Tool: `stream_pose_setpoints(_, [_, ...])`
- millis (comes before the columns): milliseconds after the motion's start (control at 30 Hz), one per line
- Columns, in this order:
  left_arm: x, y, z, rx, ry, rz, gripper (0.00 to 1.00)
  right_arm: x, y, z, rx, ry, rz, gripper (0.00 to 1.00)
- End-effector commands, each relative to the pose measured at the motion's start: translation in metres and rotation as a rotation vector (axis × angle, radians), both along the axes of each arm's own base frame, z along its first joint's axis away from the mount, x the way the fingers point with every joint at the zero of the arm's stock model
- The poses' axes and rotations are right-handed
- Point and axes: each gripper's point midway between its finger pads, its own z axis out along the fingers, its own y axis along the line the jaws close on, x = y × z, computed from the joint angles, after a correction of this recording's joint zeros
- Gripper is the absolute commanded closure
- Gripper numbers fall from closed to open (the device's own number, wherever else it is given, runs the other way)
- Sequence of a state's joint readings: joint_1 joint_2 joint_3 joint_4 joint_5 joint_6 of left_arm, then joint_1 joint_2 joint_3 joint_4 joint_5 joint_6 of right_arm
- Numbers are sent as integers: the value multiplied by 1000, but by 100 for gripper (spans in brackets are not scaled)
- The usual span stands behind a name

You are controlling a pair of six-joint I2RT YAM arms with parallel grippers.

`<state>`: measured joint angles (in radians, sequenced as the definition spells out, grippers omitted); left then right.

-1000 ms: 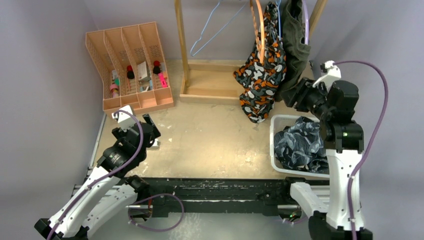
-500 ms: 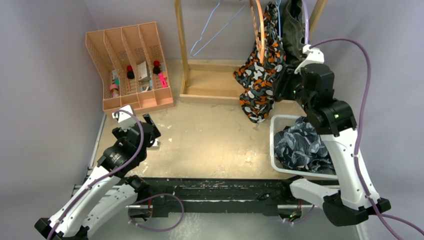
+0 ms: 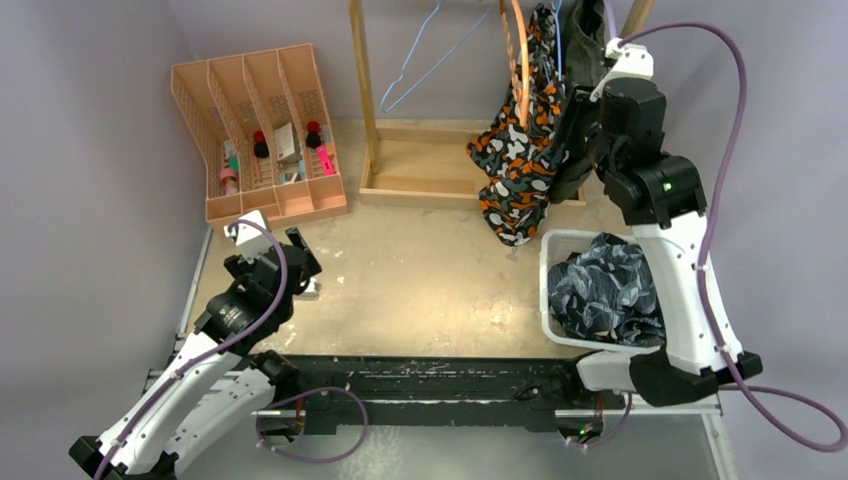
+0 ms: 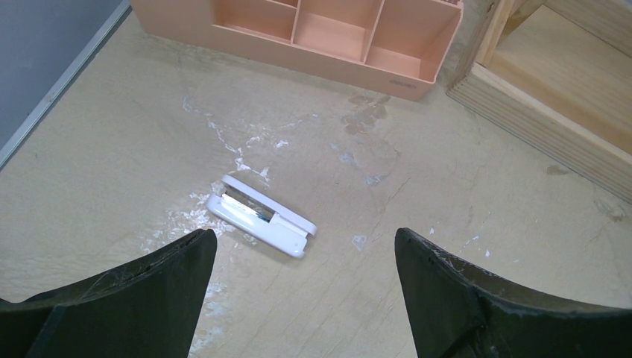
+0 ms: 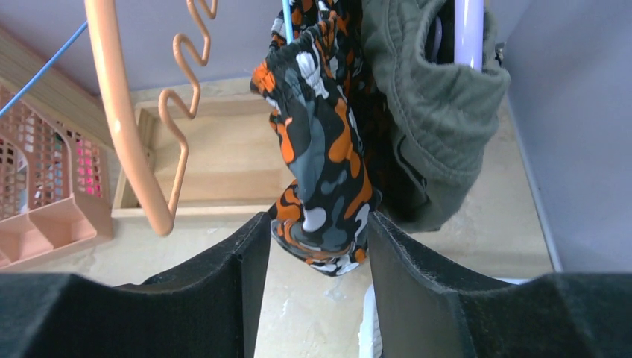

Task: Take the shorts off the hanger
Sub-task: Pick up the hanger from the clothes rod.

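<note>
Standing wide apart at the lower left of the overhead view, the fingers of the left gripper [image 4: 304, 242] hold nothing and hover over the beige counter [image 3: 420, 270]. A small white stapler [image 4: 261, 216] lies flat on the counter just beyond them, apart from both fingers. Up from there, at the upper left, a peach file organizer [image 3: 255, 130] sits with small items in its slots. To its right stands a wooden rack [image 3: 420, 170], and a bare blue hanger [image 3: 420, 55] hangs from the top of it.

Further right an orange hanger [image 5: 119, 112] hangs beside the camouflage shorts [image 3: 520, 150], which droop from the rail in orange, white and black, their lower end reaching down near the white basket [image 3: 546, 280]. The olive green shorts [image 5: 432, 97] hang just to the right of them, draped over a lilac hanger [image 5: 468, 33] and touching the camouflage pair.

The right arm is raised to the upper right, with the right gripper [image 5: 317, 224] up against the hanging clothes. In its wrist view the two fingers stand partly apart with the bottom of the camouflage shorts showing between them. I cannot tell whether they pinch the cloth or only frame it.

At the lower right, the blue-grey patterned shorts [image 3: 605, 290] lie crumpled inside the basket.
</note>
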<state>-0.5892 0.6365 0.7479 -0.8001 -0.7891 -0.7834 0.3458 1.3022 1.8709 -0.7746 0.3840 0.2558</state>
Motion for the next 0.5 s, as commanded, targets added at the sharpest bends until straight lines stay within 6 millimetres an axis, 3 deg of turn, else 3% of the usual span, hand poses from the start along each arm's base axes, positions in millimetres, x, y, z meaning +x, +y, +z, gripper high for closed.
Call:
stream_pose_setpoints(0, [4,2,10,-11,-41,20,10,9,-9,27,-53,-70,-35,48])
stream_pose_setpoints(367, [2,4,13,-23,-60,25,10,40,-4,26,-69,-54,-71,49])
stream_pose_setpoints(467, [3,3,11,-16,-47,18,10,47,1,29,-56,-69,-60,65])
